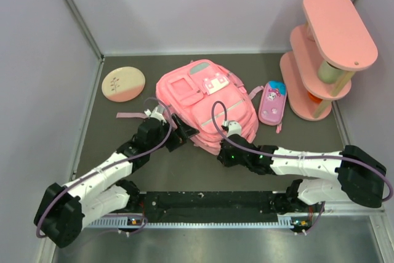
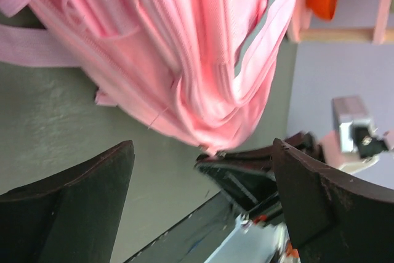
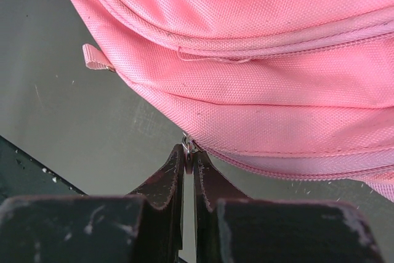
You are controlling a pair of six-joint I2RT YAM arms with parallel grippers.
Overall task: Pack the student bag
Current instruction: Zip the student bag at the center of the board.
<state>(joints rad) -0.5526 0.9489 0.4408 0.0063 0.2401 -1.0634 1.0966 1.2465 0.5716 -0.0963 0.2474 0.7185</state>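
The student bag (image 1: 206,100) lies flat on the counter (image 1: 295,137), front pockets up, its near edge just ahead of both hands. The right hand (image 3: 189,157) is clenched on a small metal zipper pull (image 3: 186,147) at the bag's lowest seam. The left hand (image 2: 202,152) is released, fingers spread wide, with the bag's corner just beyond its fingertips. A pink pencil case (image 1: 272,103) lies beyond the right hand, to its right.
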